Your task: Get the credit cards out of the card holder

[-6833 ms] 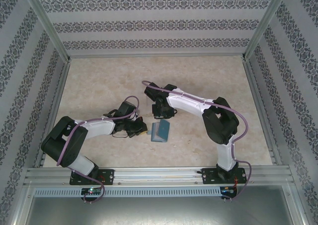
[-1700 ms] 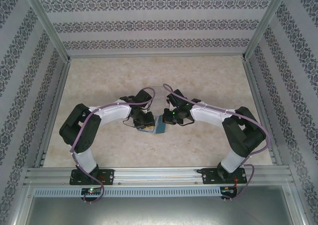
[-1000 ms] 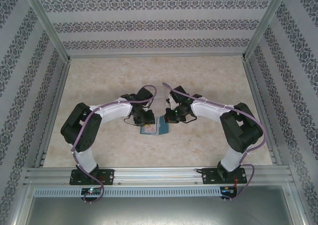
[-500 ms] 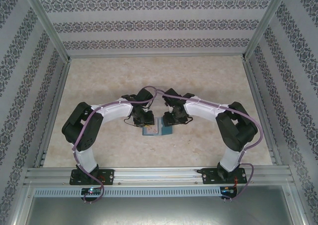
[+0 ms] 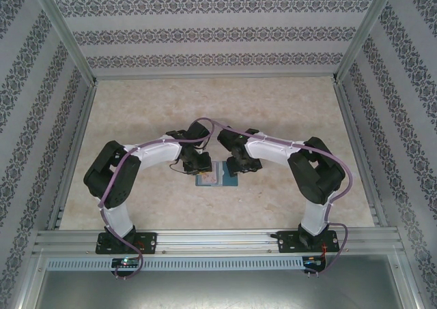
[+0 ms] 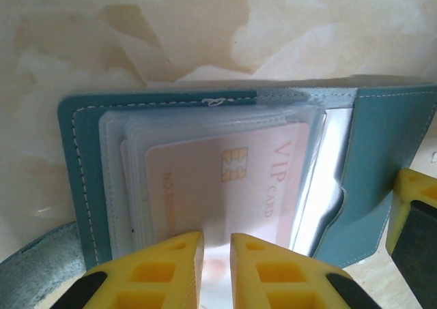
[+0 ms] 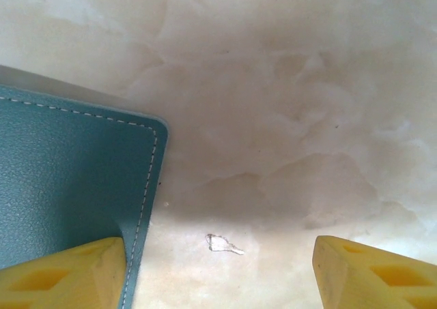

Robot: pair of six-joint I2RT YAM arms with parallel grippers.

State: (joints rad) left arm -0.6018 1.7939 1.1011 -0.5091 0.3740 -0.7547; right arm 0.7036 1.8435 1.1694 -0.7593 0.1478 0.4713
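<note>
Teal card holder (image 6: 382, 159) 1, pale card (image 6: 198, 186) 1.

Wide free table (image 5: 287, 104) beyond; left arm (image 5: 153, 152), right arm (image 5: 273, 147) seemingly tight over card holder (image 5: 217, 174).

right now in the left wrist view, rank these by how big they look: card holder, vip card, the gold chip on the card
1. card holder, largest, even though the frame edge cuts it off
2. vip card, partly covered by clear sleeves
3. gold chip, clearly smallest
</note>
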